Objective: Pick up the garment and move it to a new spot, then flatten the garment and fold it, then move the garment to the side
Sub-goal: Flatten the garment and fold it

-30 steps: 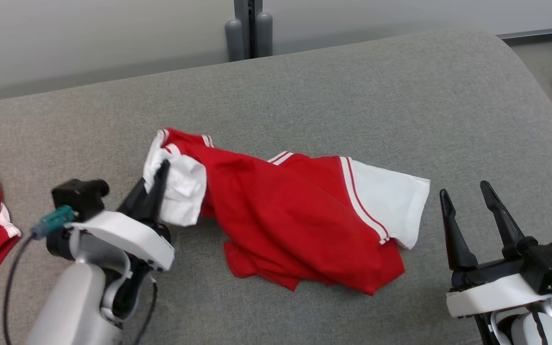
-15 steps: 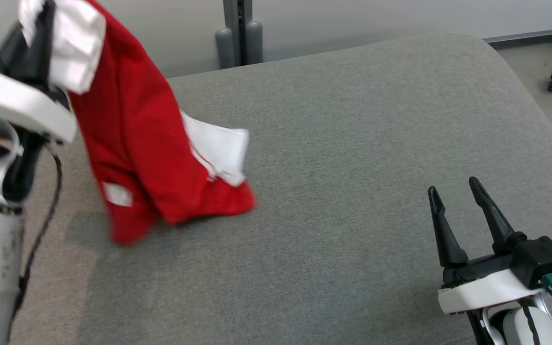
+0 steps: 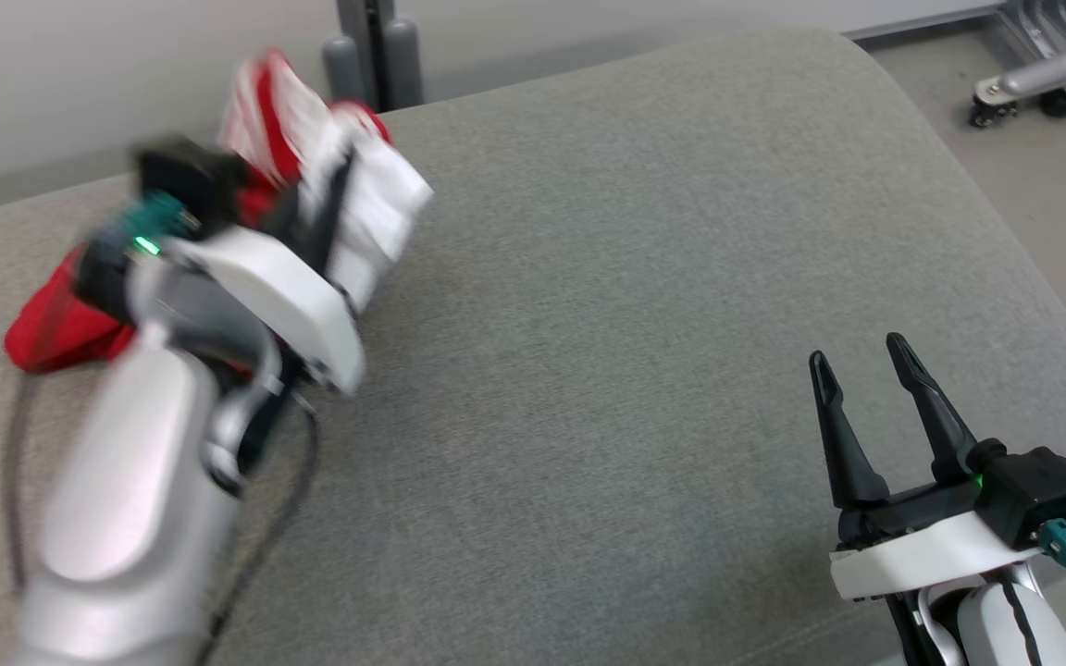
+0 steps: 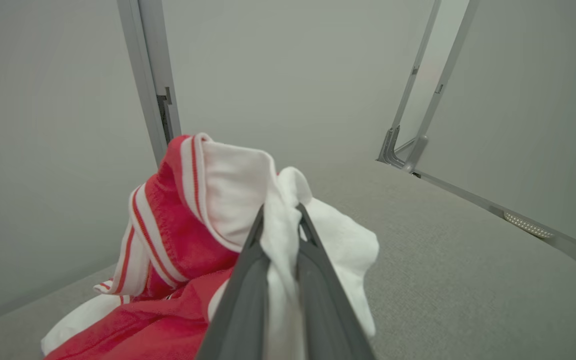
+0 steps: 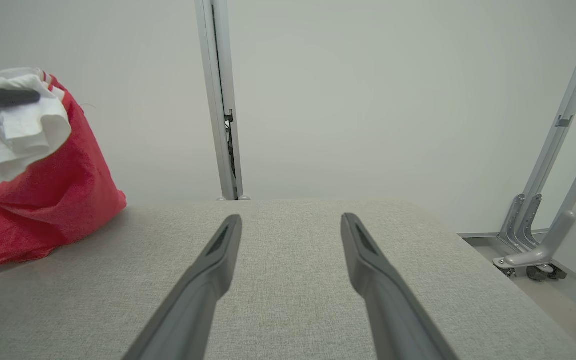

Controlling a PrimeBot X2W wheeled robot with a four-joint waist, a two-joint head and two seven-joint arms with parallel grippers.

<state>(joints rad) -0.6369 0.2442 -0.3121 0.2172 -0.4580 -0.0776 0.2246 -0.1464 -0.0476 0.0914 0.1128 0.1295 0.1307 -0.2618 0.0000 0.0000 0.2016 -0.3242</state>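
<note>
Head view: left tool (image 3: 339, 185) grips garment (image 3: 385, 208) on grey cushion (image 3: 635, 324); right tool (image 3: 857, 356) gapes, empty.

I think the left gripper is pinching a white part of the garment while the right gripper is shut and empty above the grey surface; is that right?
Not quite: the right gripper is open, fingers spread apart, as the right wrist view shows. It is empty above the grey surface, and the left gripper pinches a white part of the garment.
</note>
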